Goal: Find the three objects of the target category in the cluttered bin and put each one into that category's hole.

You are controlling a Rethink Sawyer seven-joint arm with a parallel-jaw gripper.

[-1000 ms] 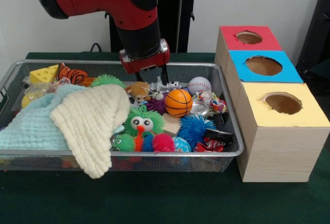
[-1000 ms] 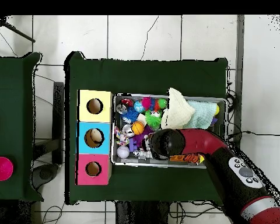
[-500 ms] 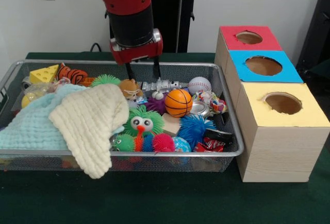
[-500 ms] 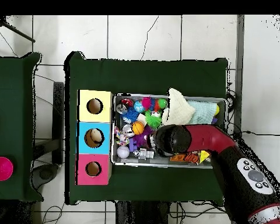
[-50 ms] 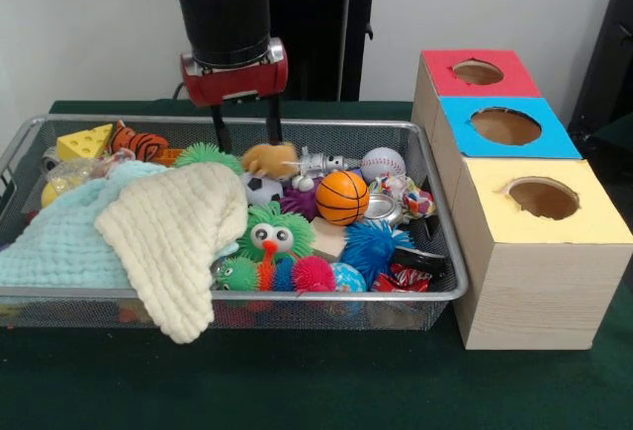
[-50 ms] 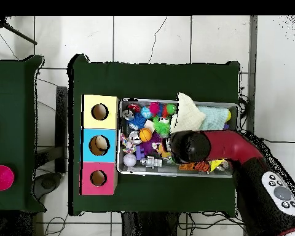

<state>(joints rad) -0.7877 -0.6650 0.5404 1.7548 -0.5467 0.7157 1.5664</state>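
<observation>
My gripper (image 5: 249, 139) hangs open over the back of the wire bin (image 5: 297, 295), with nothing between its fingers. Its right finger (image 5: 274, 129) stands just above a brown plush toy (image 5: 269, 158). An orange basketball (image 5: 342, 197), a white baseball (image 5: 382, 163) and a small soccer ball (image 5: 260, 189) lie among fuzzy toys in the bin's middle. To the right stand three boxes, each with a hole: red (image 5: 476, 72), blue (image 5: 505, 126) and yellow (image 5: 543, 198). In the overhead view the arm (image 6: 190, 146) hides the gripper above the bin (image 6: 174, 174).
A cream cloth (image 5: 178, 232) and a light blue cloth (image 5: 54, 242) cover the bin's left half, the cream one draped over the front rim. A yellow cheese toy (image 5: 84, 140) and a tiger toy (image 5: 141, 142) lie at the back left. A green googly-eyed toy (image 5: 273, 236) sits in the middle.
My gripper has moved left along the back of the bin and risen a little, staying open. The brown plush toy has shifted slightly.
</observation>
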